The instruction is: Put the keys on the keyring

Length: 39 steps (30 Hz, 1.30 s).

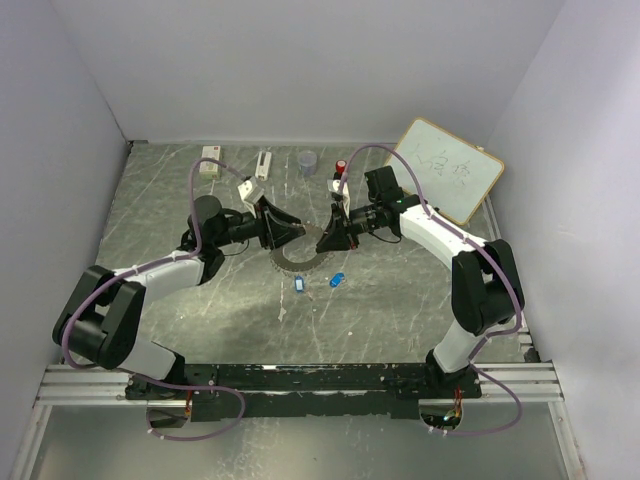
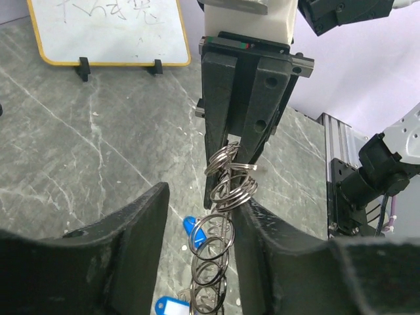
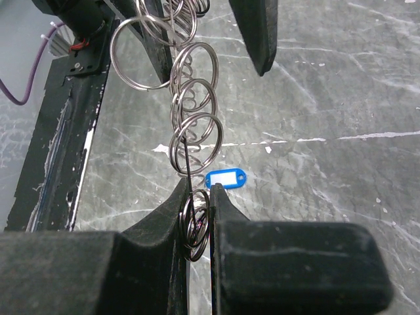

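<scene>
Top: the keyring is held at centre between the left gripper and right gripper. Two keys are lying at its 6 o'clock. One whiteboard, one cup and one knob are standing from 12 to 2.
Left wrist: the left jaws are standing apart with the keyring between them.
Right wrist: the right gripper is clenching the keyring.

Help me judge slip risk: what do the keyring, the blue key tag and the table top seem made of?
The keyring: likely polished steel wire; its loops throw bright mirror-like glints. The blue key tag: probably plastic, smooth, with a white insert, maybe paper. The table top: grey marble look with white veins; stone or printed laminate, I cannot tell.
</scene>
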### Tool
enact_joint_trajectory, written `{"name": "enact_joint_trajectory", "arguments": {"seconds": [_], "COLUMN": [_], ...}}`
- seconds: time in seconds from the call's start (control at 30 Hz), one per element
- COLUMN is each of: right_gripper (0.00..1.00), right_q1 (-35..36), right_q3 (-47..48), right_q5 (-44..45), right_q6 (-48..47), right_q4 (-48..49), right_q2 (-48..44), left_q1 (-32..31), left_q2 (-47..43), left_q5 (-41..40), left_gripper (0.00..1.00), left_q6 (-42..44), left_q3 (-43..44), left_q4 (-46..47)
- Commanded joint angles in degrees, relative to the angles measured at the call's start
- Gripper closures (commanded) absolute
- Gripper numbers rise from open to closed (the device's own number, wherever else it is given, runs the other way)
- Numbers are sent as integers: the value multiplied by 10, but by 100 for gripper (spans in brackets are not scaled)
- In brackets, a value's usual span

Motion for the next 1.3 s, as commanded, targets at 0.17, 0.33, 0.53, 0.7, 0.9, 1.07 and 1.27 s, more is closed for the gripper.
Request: {"name": "enact_joint_trajectory", "arguments": {"seconds": [0.17, 0.33, 0.53, 0.7, 0.9, 1.07, 1.27], "right_gripper": [100, 100, 100, 74, 55, 52, 51], "right_q1": [-2, -3, -3, -2, -3, 16, 98], "right_q3": [7, 8, -7, -37, -100, -155, -147], "right_q5": [-24, -22, -11, 19, 172, 293, 488], "right_q6": [-14, -10, 39, 132, 312, 400, 382], "right_q4": [-9, -6, 40, 137, 321, 406, 358], "right_q2": [7, 8, 4, -15, -87, -161, -202], "left_q1": [-16, -17, -18, -19, -22, -23, -25], "left_q2": [11, 2, -19, -52, -93, -103, -109], "left_q5": [-5, -7, -9, -34, -83, -105, -102], "left_gripper": [66, 87, 93, 93, 93, 93, 93], "left_q6": [16, 17, 15, 17, 52, 62, 49], "left_q3": [13, 6, -19, -59, -98, -116, -119], "left_q4": [5, 0, 29, 59, 70, 87, 95]}}
